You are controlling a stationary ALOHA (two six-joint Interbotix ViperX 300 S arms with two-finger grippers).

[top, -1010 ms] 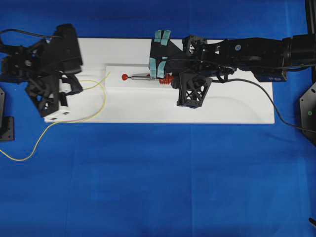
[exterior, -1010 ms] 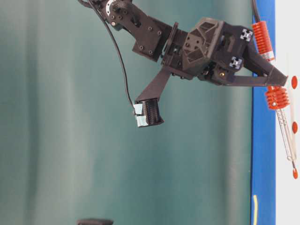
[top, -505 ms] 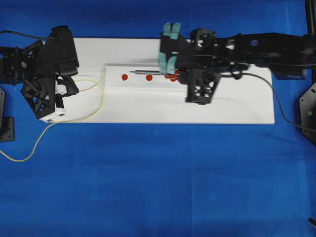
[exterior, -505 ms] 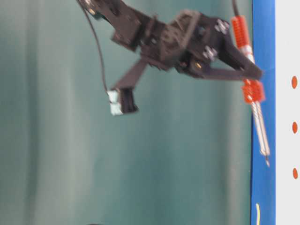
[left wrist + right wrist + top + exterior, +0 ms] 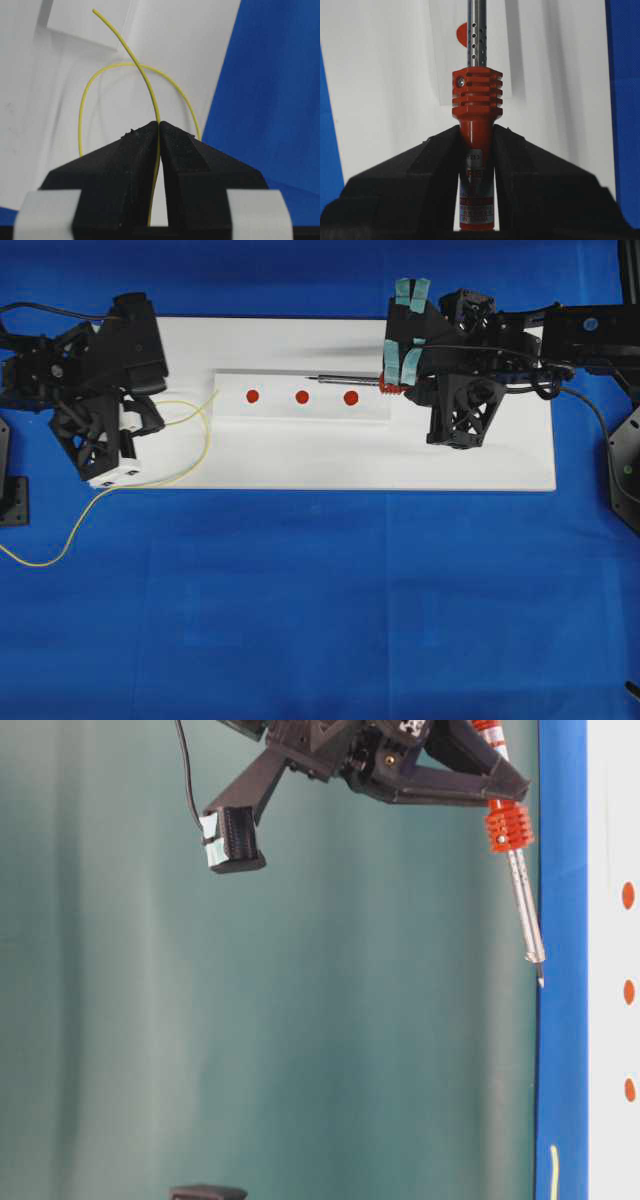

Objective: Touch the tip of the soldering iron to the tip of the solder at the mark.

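- The red-handled soldering iron [image 5: 350,380] hangs clamped in the right hand [image 5: 402,340], above the white board [image 5: 300,455], shaft towards three red dots [image 5: 302,397].
- The thin yellow solder wire [image 5: 195,420] sits pinched in the left hand [image 5: 159,131], free end near the leftmost dot.
- Advice: lower both tips slowly onto one dot.

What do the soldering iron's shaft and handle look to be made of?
The shaft looks like bare metal: silvery, shiny, perforated with small holes. The handle looks like moulded plastic, though that is uncertain: uniform red-orange, matte, with ribbed fins.
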